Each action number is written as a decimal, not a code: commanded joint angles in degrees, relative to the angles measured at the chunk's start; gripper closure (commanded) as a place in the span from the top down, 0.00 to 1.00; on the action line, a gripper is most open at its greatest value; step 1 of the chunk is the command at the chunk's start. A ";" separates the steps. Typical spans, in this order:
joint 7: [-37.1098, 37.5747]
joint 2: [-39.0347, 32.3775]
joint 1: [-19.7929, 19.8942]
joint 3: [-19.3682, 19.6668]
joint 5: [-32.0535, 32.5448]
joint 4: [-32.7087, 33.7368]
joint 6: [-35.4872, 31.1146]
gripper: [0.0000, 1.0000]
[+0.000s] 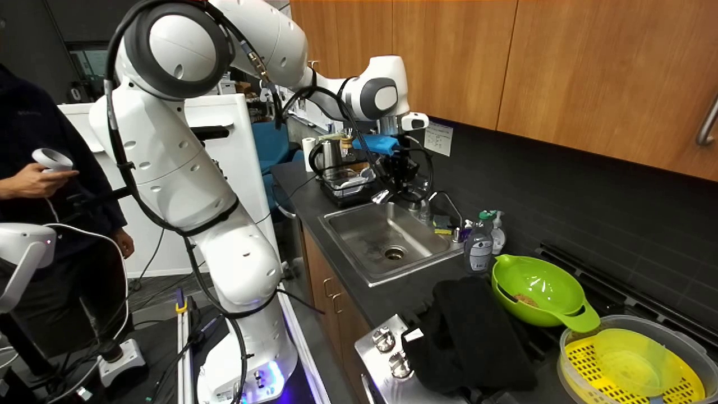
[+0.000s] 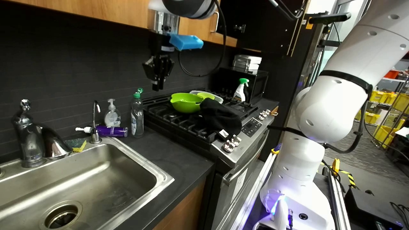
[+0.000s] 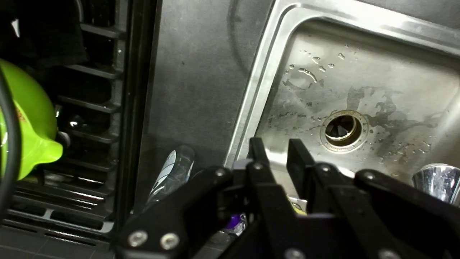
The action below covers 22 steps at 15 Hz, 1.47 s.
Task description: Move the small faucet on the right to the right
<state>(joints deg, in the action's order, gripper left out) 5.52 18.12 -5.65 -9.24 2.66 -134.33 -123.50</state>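
The small faucet (image 2: 95,136) is slim and silvery with a thin arched spout. It stands at the sink's back corner nearest the stove and also shows in an exterior view (image 1: 457,234). The wrist view does not clearly show it; the gripper blocks that area. The larger chrome main faucet (image 2: 32,140) stands farther along the sink's back edge, and its spout end shows in the wrist view (image 3: 436,181). My gripper (image 3: 276,142) is partly open and empty, fingers pointing down. In an exterior view the gripper (image 2: 158,83) hangs in the air, higher than the small faucet and apart from it.
A purple bottle (image 2: 111,131) lies behind the small faucet. A soap pump bottle (image 2: 112,116) and a green-capped dish soap bottle (image 2: 137,116) stand beside it. A yellow sponge (image 2: 80,147) lies by the sink (image 2: 137,156). A green colander (image 2: 185,103) sits on the stove.
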 commanded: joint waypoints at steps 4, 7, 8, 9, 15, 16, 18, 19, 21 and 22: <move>0.79 0.16 -0.40 0.19 -0.37 -0.45 0.24 0.68; 0.94 -1.28 -0.86 -0.47 -0.12 -0.27 0.07 0.88; 1.15 -2.12 -1.10 -0.91 0.39 -0.07 -0.34 0.93; 1.17 -3.42 -1.50 -1.56 0.89 0.50 -0.92 1.00; 1.26 -10.53 -3.56 -4.88 6.20 5.85 -3.91 1.00; 1.59 -11.50 -3.81 -5.17 7.10 6.77 -4.81 1.00; 3.28 -12.56 -3.86 -5.44 9.94 7.35 -7.97 1.00; 4.67 -13.08 -3.72 -5.48 11.91 7.42 -9.59 1.00; 8.60 -14.00 -3.33 -5.23 15.69 6.64 -13.01 1.00; 11.13 -14.43 -3.18 -5.12 17.62 6.27 -14.22 1.00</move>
<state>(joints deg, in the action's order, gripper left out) 11.04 5.45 -9.11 -14.66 15.28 -128.08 -134.28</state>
